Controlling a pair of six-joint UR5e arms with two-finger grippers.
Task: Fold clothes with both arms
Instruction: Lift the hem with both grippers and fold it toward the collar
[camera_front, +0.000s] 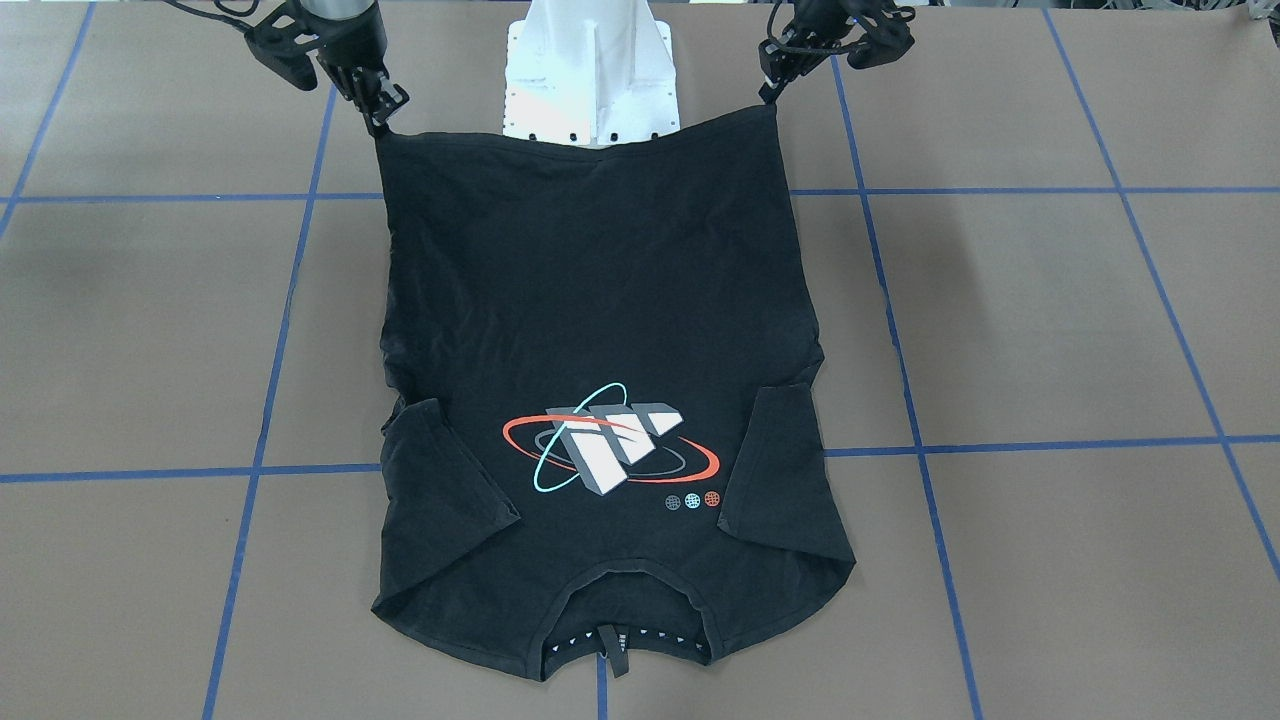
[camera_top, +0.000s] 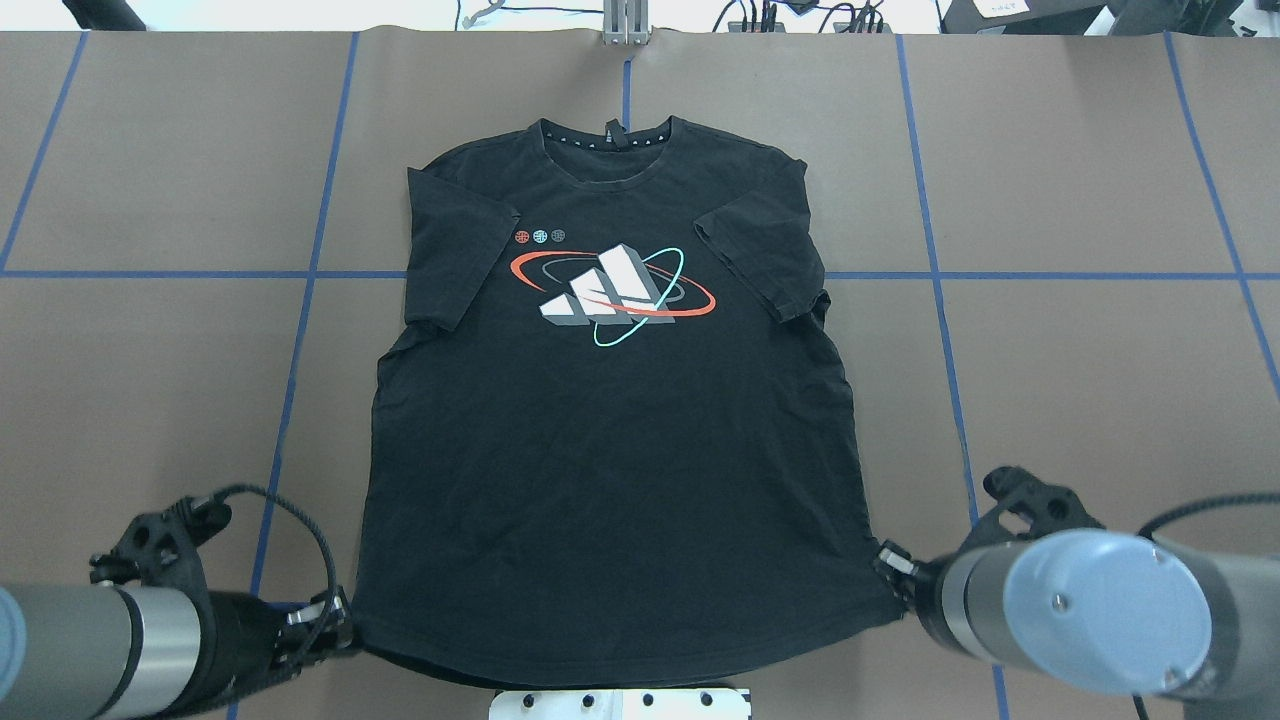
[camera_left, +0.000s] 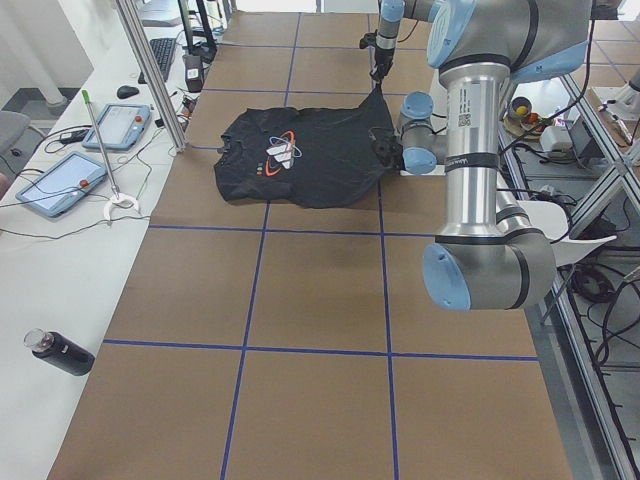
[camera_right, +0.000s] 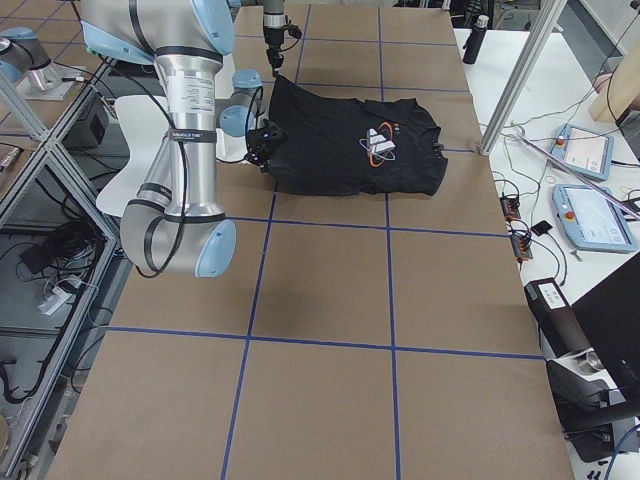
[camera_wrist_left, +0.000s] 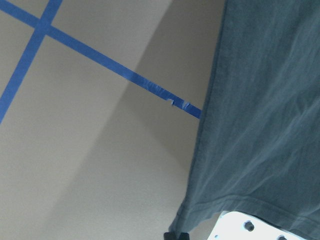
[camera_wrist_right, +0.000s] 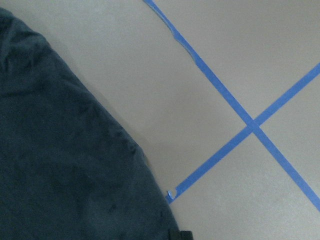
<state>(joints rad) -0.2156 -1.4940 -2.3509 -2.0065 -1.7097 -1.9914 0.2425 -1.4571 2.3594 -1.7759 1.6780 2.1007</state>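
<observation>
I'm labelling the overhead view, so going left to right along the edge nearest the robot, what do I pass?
Left arm → left hand → black T-shirt → right hand → right arm. Each hand pinches one bottom corner of the shirt.

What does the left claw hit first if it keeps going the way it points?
The left claw is pinching a hem corner of the T-shirt and points steeply down. Past that cloth, the first thing in line looks to be the brown table just below, though the height above it is unclear.
</observation>
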